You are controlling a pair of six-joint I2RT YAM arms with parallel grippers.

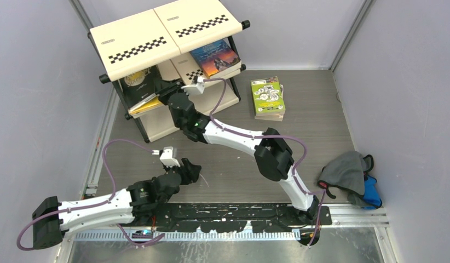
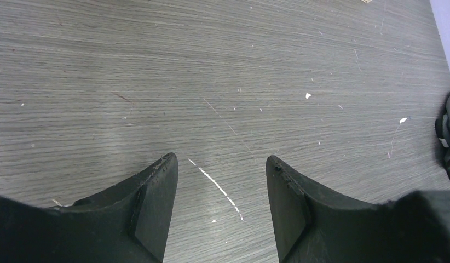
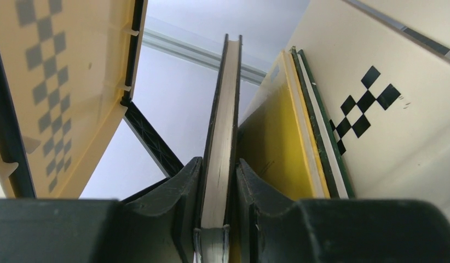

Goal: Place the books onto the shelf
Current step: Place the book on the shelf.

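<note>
Top view, shelf: the shelf (image 1: 157, 38) stands at the far left of the tabletop (image 1: 223, 164), and the right arm (image 1: 234, 137) stretches to its middle tier so a book can go in.
Top view, shelved: a blue-and-orange book (image 1: 214, 57) lies flat in the right bay. A dark book with gold print (image 1: 138, 81) and a yellow book (image 1: 146, 105) sit in the left bay, right by the right jaws. From here we cannot tell which book is held.
Top view, waiting: a lime green book (image 1: 268, 96) tops a small stack on the tabletop, well apart from the shelf. We judge these are next.
Left wrist view: the left jaws are released, grasping nothing, above bare tabletop, and we judge they are parked out of the way. A cloth bundle (image 2: 447, 137) shows at the right edge.
Right wrist view: the right jaws are clenched on a thin dark-covered book (image 3: 220, 109). It is held flat to fit the gap between a shelf panel (image 3: 64, 82) and the yellow book.
Writing: we read no words or brands. The cover print is too small, and the panels show only checkered strips.
</note>
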